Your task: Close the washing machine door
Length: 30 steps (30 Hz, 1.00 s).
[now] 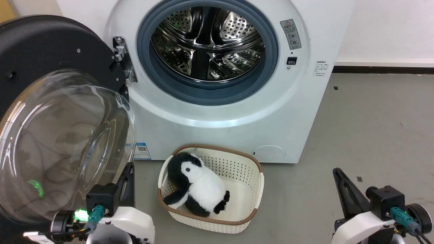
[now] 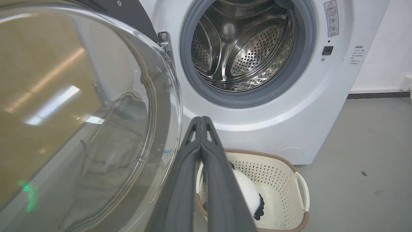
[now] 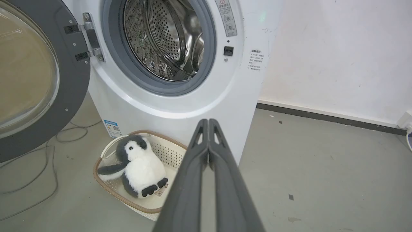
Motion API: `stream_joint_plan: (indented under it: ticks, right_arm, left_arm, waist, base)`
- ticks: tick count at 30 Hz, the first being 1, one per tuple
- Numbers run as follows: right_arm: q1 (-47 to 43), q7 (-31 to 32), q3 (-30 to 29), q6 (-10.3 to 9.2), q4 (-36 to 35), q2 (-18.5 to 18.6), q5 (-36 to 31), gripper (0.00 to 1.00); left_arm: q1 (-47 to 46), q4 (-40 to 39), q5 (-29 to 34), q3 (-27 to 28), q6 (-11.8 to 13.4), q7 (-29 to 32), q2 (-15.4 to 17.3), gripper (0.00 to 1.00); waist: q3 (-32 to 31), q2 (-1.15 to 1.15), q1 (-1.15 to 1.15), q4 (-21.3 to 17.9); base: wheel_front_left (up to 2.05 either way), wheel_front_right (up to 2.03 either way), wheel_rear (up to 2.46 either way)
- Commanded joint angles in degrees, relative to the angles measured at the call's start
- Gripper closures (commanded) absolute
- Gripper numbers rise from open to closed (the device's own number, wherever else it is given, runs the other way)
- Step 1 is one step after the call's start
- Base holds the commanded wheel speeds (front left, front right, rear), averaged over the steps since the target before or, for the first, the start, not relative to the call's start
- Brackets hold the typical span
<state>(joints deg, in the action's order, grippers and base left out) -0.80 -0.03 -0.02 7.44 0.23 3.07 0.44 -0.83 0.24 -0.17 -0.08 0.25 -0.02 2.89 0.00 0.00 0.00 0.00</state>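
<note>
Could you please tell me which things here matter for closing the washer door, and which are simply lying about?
For the job:
large round black-framed glass door, standing open
big white front-loading washing machine
left claw, shut, near the door

Lying about:
cream perforated plastic basket on the floor
black-and-white plush penguin inside it

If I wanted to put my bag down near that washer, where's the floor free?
The grey floor right of the washing machine, out to the white wall, lies bare. Directly in front is crowded: the cream basket with a plush penguin sits there. The left is taken by the open washing machine door, with cables beneath.
</note>
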Motion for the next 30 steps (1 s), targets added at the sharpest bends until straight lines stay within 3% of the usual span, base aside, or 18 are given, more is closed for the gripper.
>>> stream_joint_plan:
  ticks: [1, 11, 12, 26, 28, 30]
  right_arm:
    - [0.8, 0.03, 0.02, 0.05, -0.23, -0.19, -0.44, 1.0]
    - [0.8, 0.03, 0.02, 0.05, -0.23, -0.19, -0.44, 1.0]
    - [-0.02, -0.03, -0.02, 0.0, 0.01, 0.0, 0.03, 0.0]
    - [0.01, -1.59, -0.97, 0.0, 0.2, -0.02, 1.48, 0.0]
    - [0.01, -1.83, -1.13, 0.01, 0.2, -0.02, 1.7, 0.0]
    - [0.01, -2.07, -1.26, 0.01, 0.2, -0.03, 1.9, 0.0]
  left_arm:
    - [0.83, -0.24, 0.17, 0.08, -0.25, 0.02, -0.02, 1.0]
    - [0.83, -0.24, 0.17, 0.08, -0.25, 0.02, -0.02, 1.0]
    - [-0.01, 0.02, 0.0, -0.01, 0.03, -0.02, 0.0, 0.0]
    - [-0.1, -0.22, 0.21, -0.74, 2.12, -1.58, 0.2, 0.0]
    - [-0.22, -0.41, 0.28, -0.88, 2.46, -1.82, 0.34, 0.59]
    - [-0.38, -0.69, 0.31, -1.01, 2.82, -2.06, 0.48, 1.0]
  waist:
    - [0.0, 0.0, 0.0, 0.0]
    - [0.0, 0.0, 0.0, 0.0]
    - [0.0, 0.0, 0.0, 0.0]
    - [0.19, 0.0, 0.0, 0.17]
    - [0.22, 0.0, 0.0, 0.28]
    - [0.25, 0.0, 0.0, 0.43]
  base:
    - [0.0, 0.0, 0.0]
    - [0.0, 0.0, 0.0]
    - [0.0, 0.0, 0.0]
    - [0.0, 0.0, 0.0]
    - [0.0, 0.0, 0.0]
    - [0.0, 0.0, 0.0]
